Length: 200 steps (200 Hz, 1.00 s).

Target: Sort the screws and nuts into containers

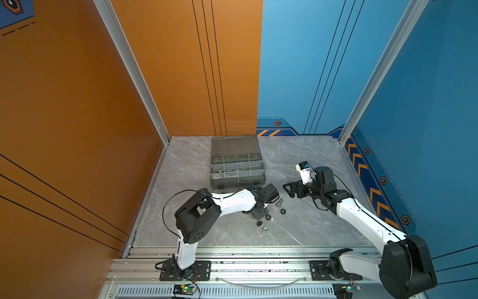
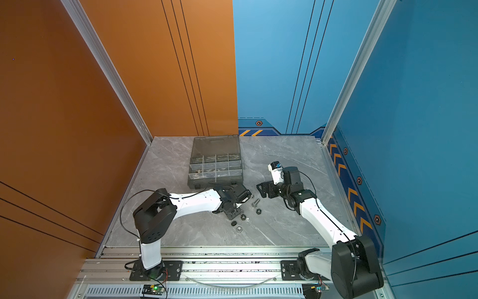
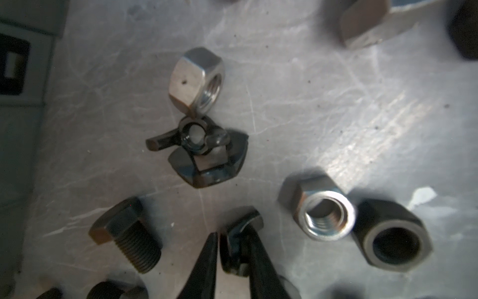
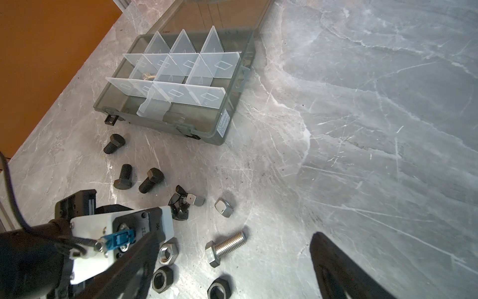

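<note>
Grey marbled bench [image 1: 310, 227] carries everything. Nearest, the left gripper [image 3: 231, 244] points down and pinches a black wing nut [image 3: 243, 217], probably to lift it clear of the screws [image 4: 151, 180] and nuts [image 3: 324, 216] scattered close around it. The right gripper [image 1: 288, 191] hovers released beside the pile, out of the way. Beyond, the containers [image 4: 181, 75] of the organiser case [image 1: 238, 182] lie uncovered, ready to receive parts.

White links [image 1: 234, 203], black joints [image 1: 198, 220], looping black cables [image 1: 163, 213]; black hands [image 1: 288, 190].
</note>
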{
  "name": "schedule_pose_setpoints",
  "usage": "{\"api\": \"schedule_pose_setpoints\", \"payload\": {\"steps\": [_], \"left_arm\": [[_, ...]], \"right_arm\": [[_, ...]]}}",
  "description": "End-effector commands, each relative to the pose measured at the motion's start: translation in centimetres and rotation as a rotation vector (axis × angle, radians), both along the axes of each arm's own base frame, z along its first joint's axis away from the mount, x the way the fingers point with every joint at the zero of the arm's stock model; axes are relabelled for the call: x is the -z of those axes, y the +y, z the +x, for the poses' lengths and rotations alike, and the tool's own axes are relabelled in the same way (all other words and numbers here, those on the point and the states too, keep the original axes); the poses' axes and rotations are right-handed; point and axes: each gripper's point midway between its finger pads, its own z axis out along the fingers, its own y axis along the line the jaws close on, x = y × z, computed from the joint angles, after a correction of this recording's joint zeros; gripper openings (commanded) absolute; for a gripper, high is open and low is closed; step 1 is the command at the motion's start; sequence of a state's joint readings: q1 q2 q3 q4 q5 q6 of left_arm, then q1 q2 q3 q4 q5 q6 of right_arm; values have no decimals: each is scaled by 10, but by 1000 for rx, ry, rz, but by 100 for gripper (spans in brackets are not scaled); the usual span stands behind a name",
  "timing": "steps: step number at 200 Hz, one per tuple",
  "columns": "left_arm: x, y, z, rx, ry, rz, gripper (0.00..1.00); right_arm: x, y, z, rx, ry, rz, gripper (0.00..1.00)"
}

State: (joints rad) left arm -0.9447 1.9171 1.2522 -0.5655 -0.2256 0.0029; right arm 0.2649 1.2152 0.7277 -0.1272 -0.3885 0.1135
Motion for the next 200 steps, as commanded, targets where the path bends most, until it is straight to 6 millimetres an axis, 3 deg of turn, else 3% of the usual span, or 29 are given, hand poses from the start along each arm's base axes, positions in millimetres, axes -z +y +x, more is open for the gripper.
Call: {"api": "schedule_pose_setpoints", "payload": {"steps": [1,32,88,147,200], "left_arm": [[10,5,-4,-5,28,43,16],[11,6,-4,-7,34,39,0],[4,11,2,-30,29,21,0],[-45,15,28,-108,-22,-150,0],[-99,34,84,-286,-143,-337,0]], "right_arm": [[-3,-4,2,29,-12,10,94],[-2,-4,2,30,-8,8,94],[-3,-4,2,28,-12,8,94],[-3,-4,2,28,-12,7,94],[-2,-4,3,26,-9,11,94]]}}
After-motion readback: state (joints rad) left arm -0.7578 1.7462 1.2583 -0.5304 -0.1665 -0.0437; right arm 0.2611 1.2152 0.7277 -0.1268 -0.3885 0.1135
